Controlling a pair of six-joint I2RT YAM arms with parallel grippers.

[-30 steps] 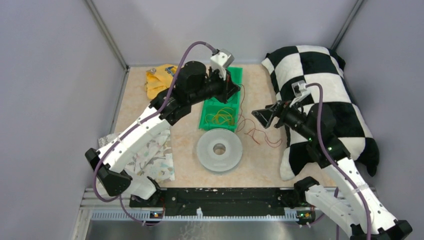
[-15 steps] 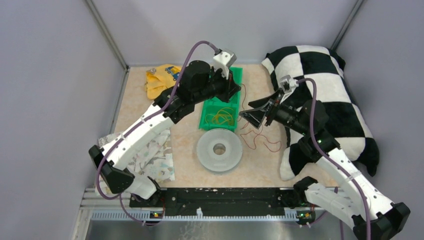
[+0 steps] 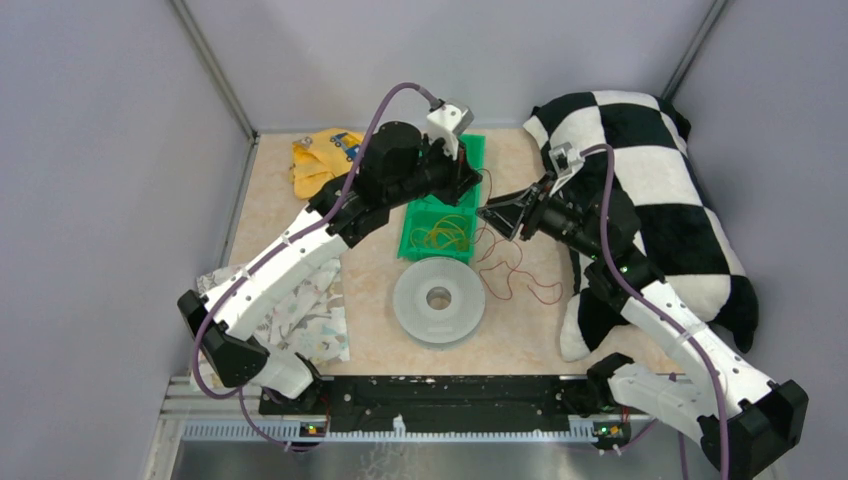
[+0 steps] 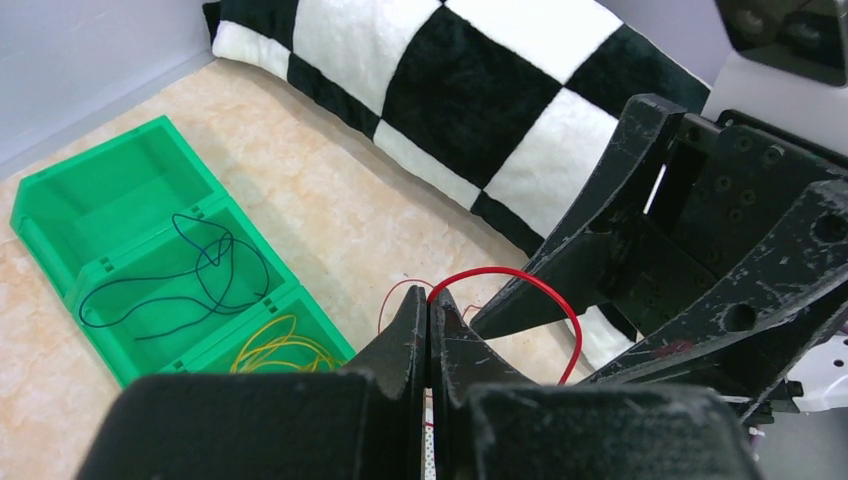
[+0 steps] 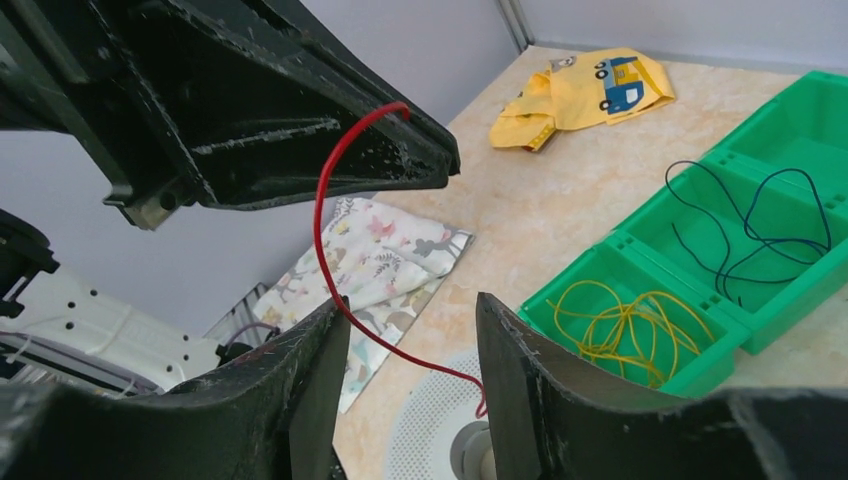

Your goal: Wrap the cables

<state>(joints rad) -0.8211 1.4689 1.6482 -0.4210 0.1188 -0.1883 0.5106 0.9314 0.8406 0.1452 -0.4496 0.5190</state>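
from above, the thin dark red wire is running too fine to follow near the black left gripper. the left arm is hiding the far part of the green plastic tray. the right wrist view's bottom edge is cutting off the grey round spool.

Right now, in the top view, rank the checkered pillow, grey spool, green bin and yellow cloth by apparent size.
1. Checkered pillow
2. Grey spool and green bin: too close to rank, the left arm covers part of the bin
3. Yellow cloth
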